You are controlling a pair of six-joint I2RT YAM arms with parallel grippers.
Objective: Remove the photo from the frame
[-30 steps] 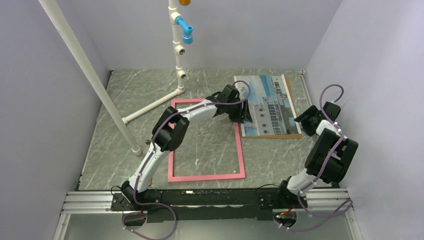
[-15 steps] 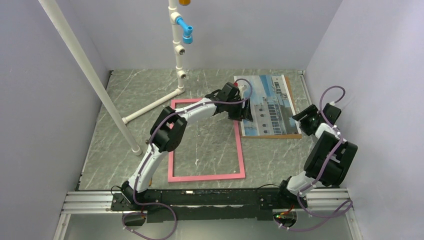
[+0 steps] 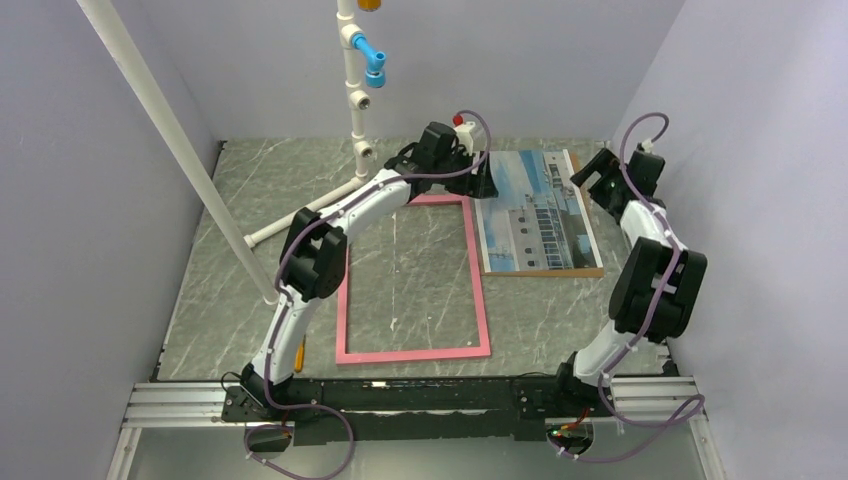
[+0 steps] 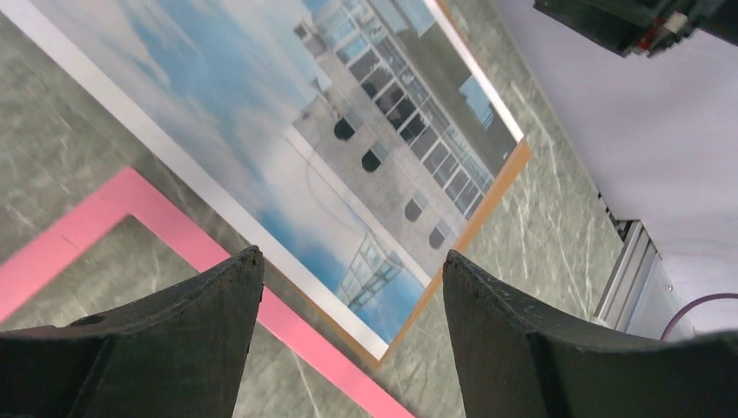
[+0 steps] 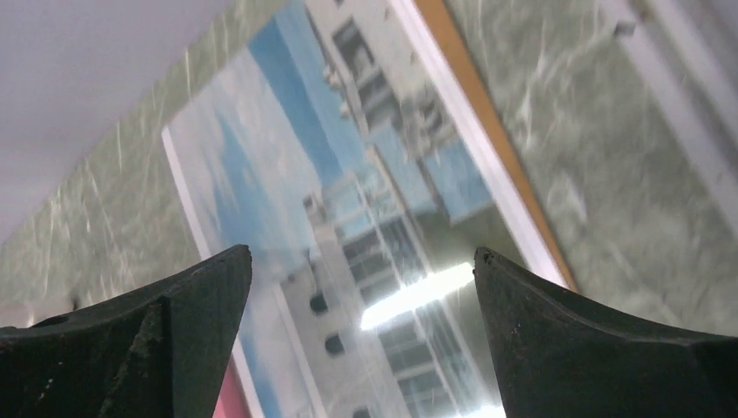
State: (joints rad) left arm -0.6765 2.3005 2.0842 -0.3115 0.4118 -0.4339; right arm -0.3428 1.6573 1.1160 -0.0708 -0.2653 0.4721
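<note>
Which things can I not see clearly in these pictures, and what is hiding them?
- Top view: the left gripper covers the far left corner of the photo.
- Right wrist view: glare whitens part of the photo, and the picture is blurred.
- Left wrist view: the picture's edges and the fingers cut off most of the pink frame.
- No view shows whether the photo lies loose on the backing board.

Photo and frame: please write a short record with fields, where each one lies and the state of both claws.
photo: flat on brown board, outside the frame, to its right
frame: pink, flat, table seen through it
left claw: open, empty, above photo's left edge
right claw: open, empty, above photo's right part
</note>
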